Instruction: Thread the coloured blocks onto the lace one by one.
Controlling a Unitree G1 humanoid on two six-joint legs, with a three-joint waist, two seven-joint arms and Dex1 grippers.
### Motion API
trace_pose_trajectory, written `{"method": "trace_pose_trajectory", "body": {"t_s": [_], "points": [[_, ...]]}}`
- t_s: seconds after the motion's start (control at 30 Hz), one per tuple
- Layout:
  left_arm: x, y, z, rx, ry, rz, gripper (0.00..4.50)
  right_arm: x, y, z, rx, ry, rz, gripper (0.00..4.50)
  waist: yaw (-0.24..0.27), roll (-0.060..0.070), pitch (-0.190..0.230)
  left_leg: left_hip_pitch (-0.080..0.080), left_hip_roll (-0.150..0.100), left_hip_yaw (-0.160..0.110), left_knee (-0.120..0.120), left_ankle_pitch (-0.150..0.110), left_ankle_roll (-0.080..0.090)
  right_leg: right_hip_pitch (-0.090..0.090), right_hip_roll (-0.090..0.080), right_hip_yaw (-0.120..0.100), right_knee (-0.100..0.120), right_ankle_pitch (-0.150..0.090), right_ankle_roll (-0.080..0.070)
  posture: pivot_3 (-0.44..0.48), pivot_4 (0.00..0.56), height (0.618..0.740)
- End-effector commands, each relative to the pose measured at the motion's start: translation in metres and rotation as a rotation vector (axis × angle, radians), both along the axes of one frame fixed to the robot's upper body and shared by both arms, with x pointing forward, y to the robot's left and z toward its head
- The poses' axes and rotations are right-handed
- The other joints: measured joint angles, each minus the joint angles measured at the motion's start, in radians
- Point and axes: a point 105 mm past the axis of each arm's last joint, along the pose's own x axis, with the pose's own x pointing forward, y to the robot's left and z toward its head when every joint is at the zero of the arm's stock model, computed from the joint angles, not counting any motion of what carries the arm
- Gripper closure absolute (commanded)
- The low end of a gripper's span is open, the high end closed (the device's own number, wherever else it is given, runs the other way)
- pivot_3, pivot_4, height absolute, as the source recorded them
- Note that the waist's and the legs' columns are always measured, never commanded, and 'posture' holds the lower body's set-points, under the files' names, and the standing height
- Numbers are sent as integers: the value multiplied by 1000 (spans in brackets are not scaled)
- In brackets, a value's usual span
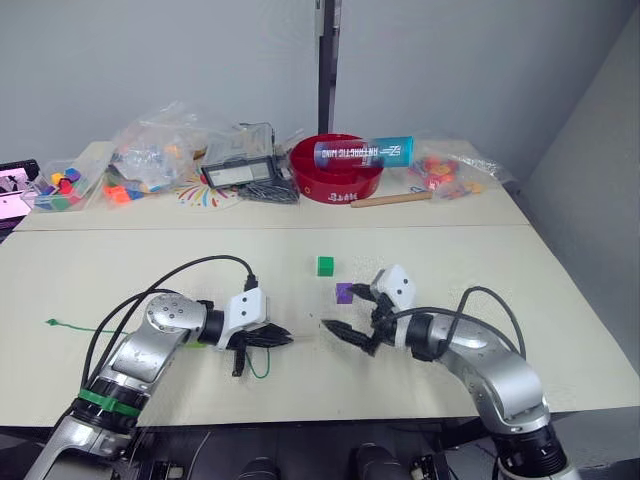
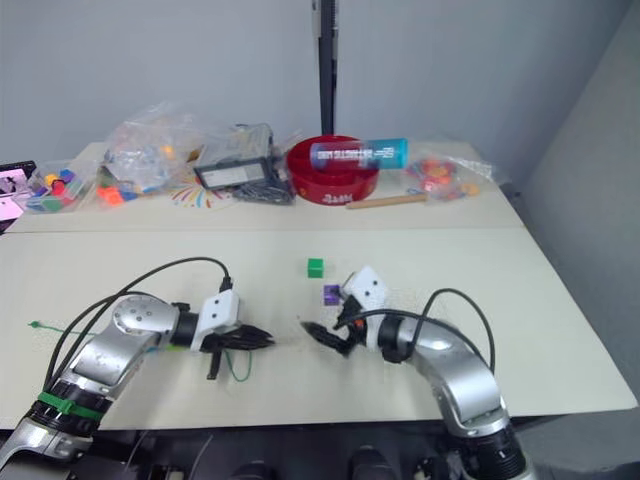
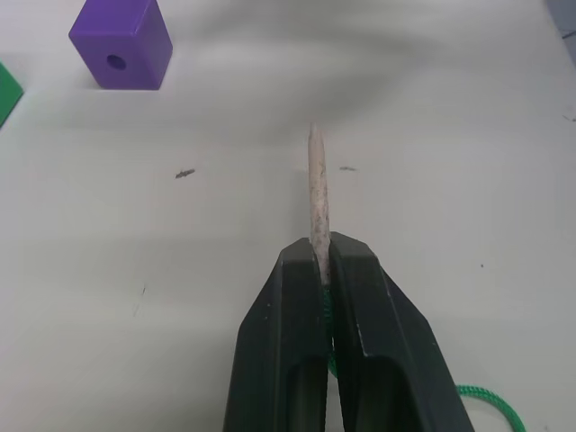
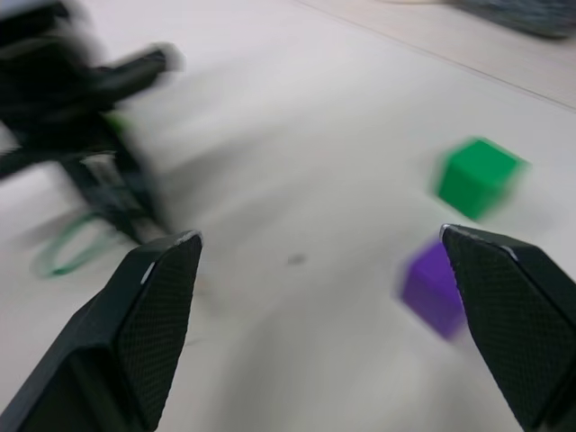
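Left gripper [image 3: 322, 256] pinching thin green lace [image 3: 317, 193] behind its pale stiff tip, aimed for threading; right gripper [image 4: 324, 270] spread wide, seemingly nearing small purple plastic cube [image 1: 344, 293] at frame centre.

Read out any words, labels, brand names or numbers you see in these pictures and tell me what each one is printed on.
Blue and clear tube lying across the red bowl: white lettering runs along it, too small and blurred to read.
Dark flat device among the plastic bags at the back: no readable text.
Purple block, green block, lace in the left hand: no markings.
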Motion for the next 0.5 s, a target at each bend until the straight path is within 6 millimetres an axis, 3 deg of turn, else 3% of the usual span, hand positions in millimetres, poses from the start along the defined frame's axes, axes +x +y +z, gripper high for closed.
{"method": "trace_pose_trajectory", "body": {"t_s": [0.03,0.13,0.27,0.5], "points": [[-1,-1,12,-19,-33,-11,4500,6,3,12,42,-87,-102,25,-1,0,0,0,0,0,0,0,0,0,0,0,0,0,0,0,150,731],[-1,0,12,-22,-33,-9,4500,7,6,13,71,-89,-100,25,1,0,0,0,0,0,0,0,0,0,0,0,0,0,0,0,150,731],[-1,-1,12,-25,-35,-11,4500,9,6,17,21,-95,30,25,1,0,0,0,0,0,0,0,0,0,0,0,-1,0,0,0,150,731],[-1,-1,9,-24,-30,-19,4500,30,-7,8,-212,-33,338,25,-4,0,0,0,0,1,0,0,0,1,0,0,-1,0,0,0,150,731]]}}
